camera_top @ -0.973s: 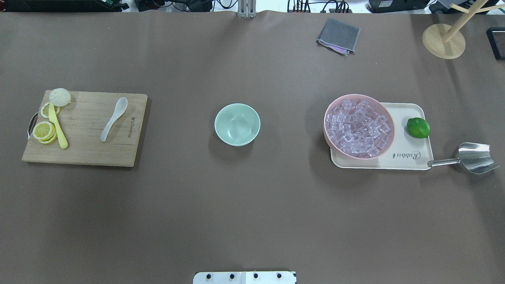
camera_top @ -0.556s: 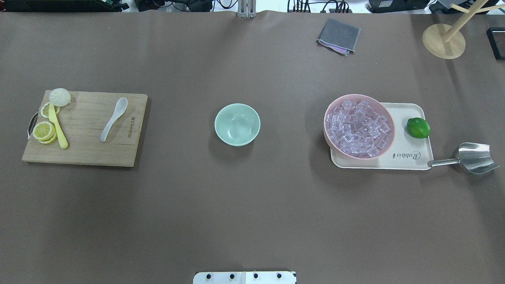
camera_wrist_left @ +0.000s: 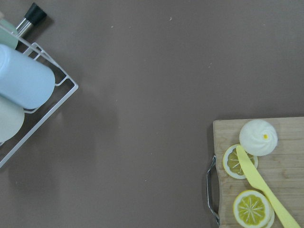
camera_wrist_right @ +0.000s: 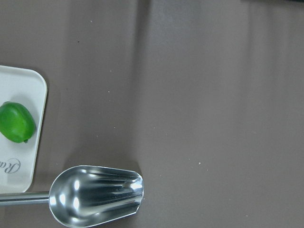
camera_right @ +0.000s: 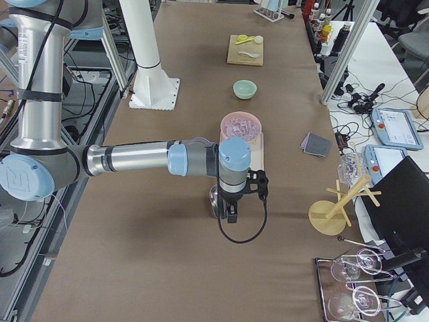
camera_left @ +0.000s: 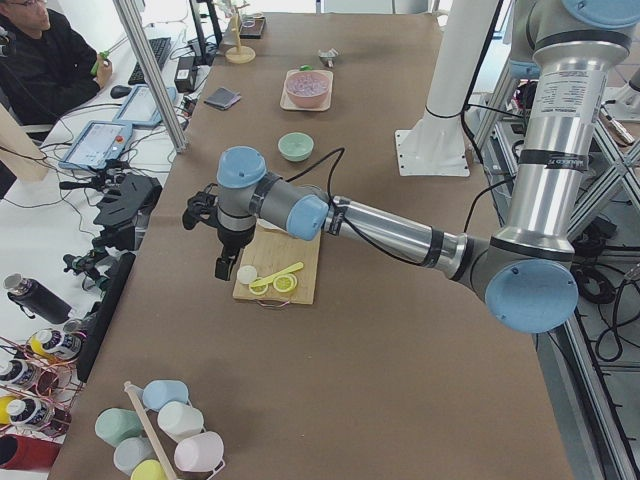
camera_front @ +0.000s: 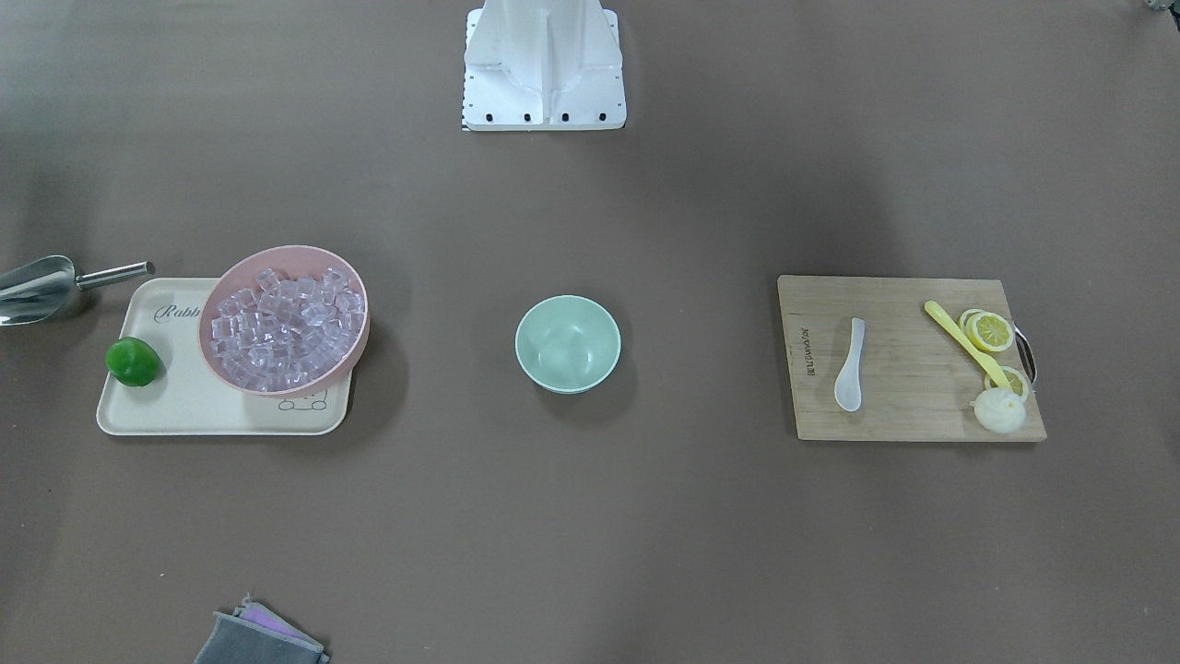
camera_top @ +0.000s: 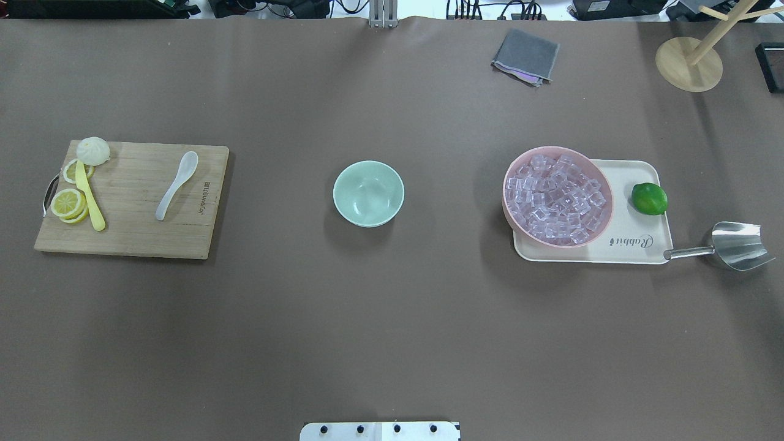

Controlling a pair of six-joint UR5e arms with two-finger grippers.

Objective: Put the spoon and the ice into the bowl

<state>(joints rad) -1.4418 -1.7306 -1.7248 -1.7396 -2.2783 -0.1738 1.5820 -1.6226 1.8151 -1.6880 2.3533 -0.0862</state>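
Note:
The white spoon [camera_top: 176,184] lies on the wooden cutting board [camera_top: 131,239]; it also shows in the front view [camera_front: 850,365]. The mint-green bowl [camera_top: 368,193] stands empty at mid table. Several clear ice cubes [camera_top: 556,199] fill the pink bowl [camera_top: 506,202]. My left gripper [camera_left: 222,268] hangs above the table just off the board's outer end, seen only in the exterior left view. My right gripper [camera_right: 228,216] hangs over the steel scoop [camera_top: 738,245], seen only in the exterior right view. I cannot tell whether either is open or shut.
The board also holds lemon slices [camera_top: 68,203], a yellow utensil [camera_top: 90,197] and a white bun [camera_top: 93,150]. The pink bowl and a lime [camera_top: 648,198] sit on a cream tray [camera_top: 637,245]. A grey cloth [camera_top: 525,55] and wooden stand [camera_top: 688,64] lie at the far side. A mug rack [camera_wrist_left: 28,90] is beyond the board.

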